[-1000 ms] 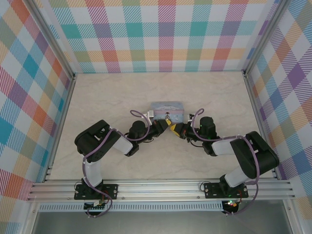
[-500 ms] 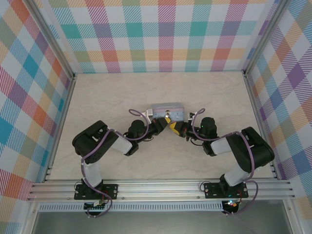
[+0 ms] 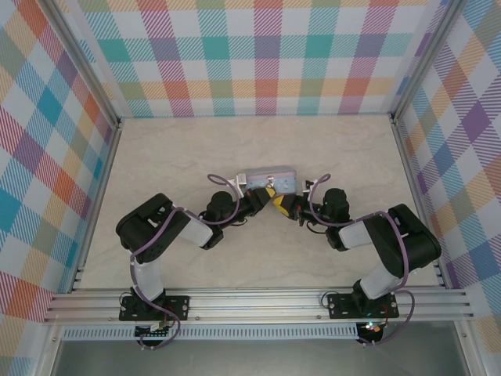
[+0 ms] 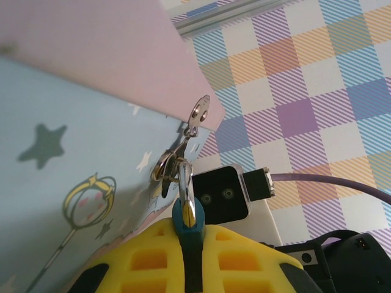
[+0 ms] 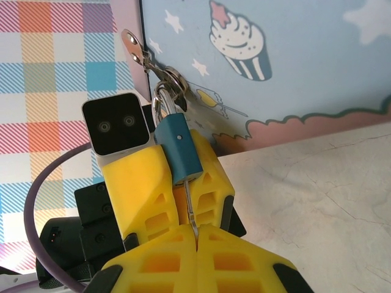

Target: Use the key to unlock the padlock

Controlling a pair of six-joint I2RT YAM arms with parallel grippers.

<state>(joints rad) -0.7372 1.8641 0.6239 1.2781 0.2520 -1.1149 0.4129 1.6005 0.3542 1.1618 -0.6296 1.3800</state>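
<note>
The blue padlock hangs by its metal shackle from a ring on the hasp of a light-blue cartoon tin. My left gripper is shut on the padlock's body, its yellow fingers on either side. My right gripper is shut on the head of the key. The thin blade of the key runs up into the padlock's underside. From above, the left gripper and right gripper meet just in front of the tin.
The tin stands mid-table on the marble surface, tipped back, its pink lid above the hasp plate. Checked walls close in three sides. An aluminium rail runs along the near edge. Open tabletop lies behind and beside the tin.
The tin has stayed in about the same place, and both grippers rose slightly. In the last half second almost nothing moved.
</note>
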